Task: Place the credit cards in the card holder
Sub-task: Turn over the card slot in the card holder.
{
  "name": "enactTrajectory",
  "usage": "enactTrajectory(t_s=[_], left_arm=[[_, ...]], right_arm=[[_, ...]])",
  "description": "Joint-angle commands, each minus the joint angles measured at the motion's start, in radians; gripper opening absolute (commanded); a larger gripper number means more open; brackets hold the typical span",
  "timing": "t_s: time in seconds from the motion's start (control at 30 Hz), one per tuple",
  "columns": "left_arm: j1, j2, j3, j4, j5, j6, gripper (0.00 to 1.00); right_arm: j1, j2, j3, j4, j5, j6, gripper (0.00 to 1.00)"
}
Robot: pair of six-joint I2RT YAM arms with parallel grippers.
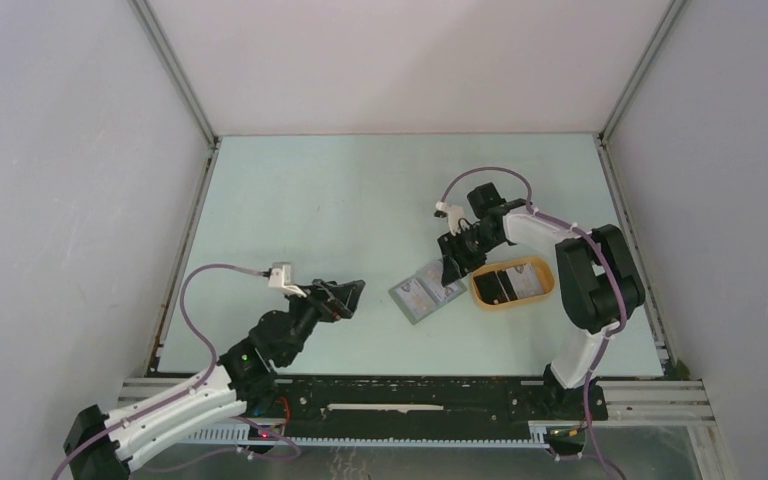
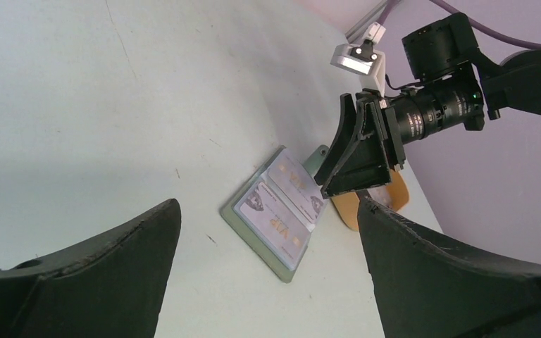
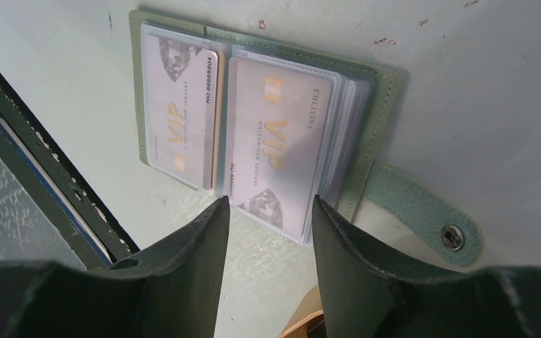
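Left pincer [image 2: 268,204] wide — empty, right pincer [image 3: 271,204] half-open over card holder [image 3: 387,95]

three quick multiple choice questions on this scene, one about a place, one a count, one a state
1. From above, the tan tray lies where from the card holder? A left B right C behind
2. VIP cards showing in it? A one B two C four
3. The left gripper is A open, empty B shut on a card C shut on the tray
Key: B, it sits right of the holder; B, one per half; A, jaws wide with nothing between.
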Motion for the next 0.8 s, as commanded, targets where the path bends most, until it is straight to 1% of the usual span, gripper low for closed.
enactTrajectory(t_s=[0.0,0.1,0.4,0.77], left_arm=[[0.003,-0.021,-0.052,0.06,-0.015,-0.039,1.0],[0.003,0.023,-0.06,0.086,0.01,-0.058,1.0],[0.003,0.219,-0.048,0.215,0.071,-0.08,0.99],[0.003,0.354,-0.042,0.314,0.118,-0.102,0.97]], right_arm=[[0.003,0.013,0.036,-0.011,0.009,0.009,0.55],[0.002,0.023,0.037,-0.011,0.016,0.009,0.55],[0.005,0.051,0.046,-0.024,0.026,0.01,0.55],[0.013,0.082,0.063,-0.051,0.007,0.008,0.54]])
